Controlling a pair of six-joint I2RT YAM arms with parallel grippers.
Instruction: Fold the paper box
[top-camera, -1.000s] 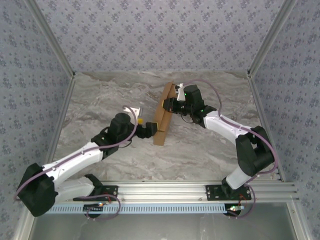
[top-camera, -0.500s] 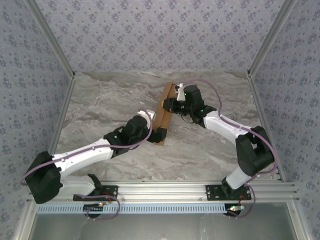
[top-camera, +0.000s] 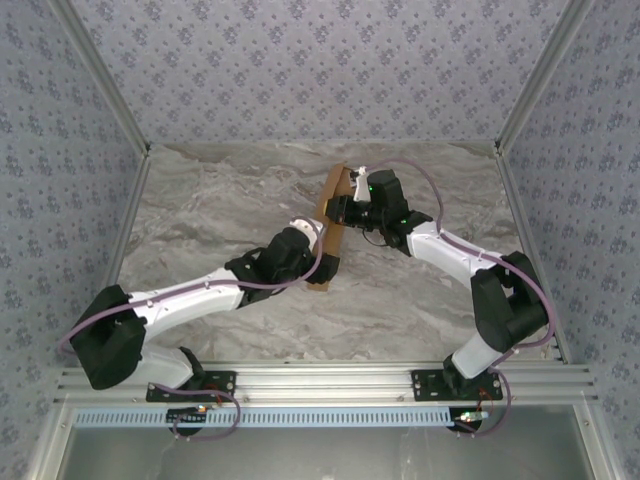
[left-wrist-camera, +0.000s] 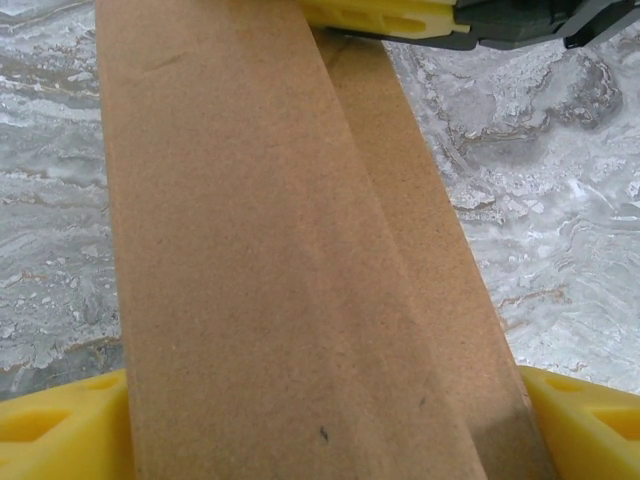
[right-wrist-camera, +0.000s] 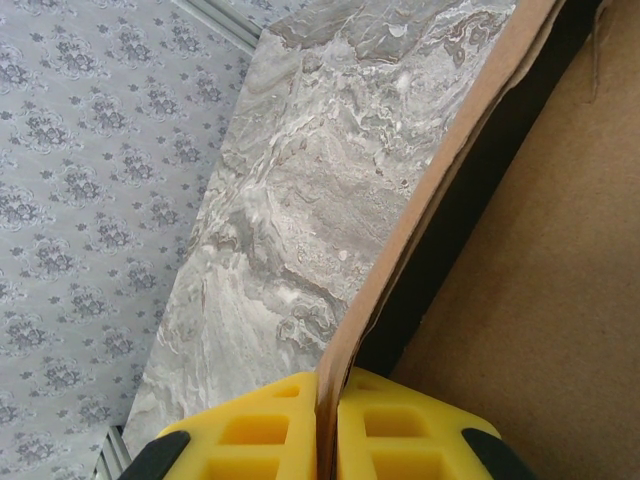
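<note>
The right two-finger gripper is clamped flat: in its wrist view the two yellow fingers meet at the gripper with nothing between them but one thin upright wall of the plain brown corrugated cardboard paper box. That wall runs up and away from the fingertips. To the right of it lie a dark gap and the broad brown inside panel. To the left of it lies the grey-white marbled tabletop, with a blue-grey flower-patterned wall beyond that. From above, the paper box is a narrow, long shape slanting across the middle of the table, and the right gripper holds it from the right side near its far end. The left gripper sits at the box's near end with its jaws spread wide. In the left wrist view its yellow fingers show at the two bottom corners, and the box runs forward between them from the gripper. The box has a wide upper panel and, beside it on the right, a narrower, lower strip. Each finger lies right against the cardboard, but I cannot tell whether either one presses on it. At the box's far end, straight ahead of the left gripper, a yellow finger of the right gripper touches the cardboard.
</note>
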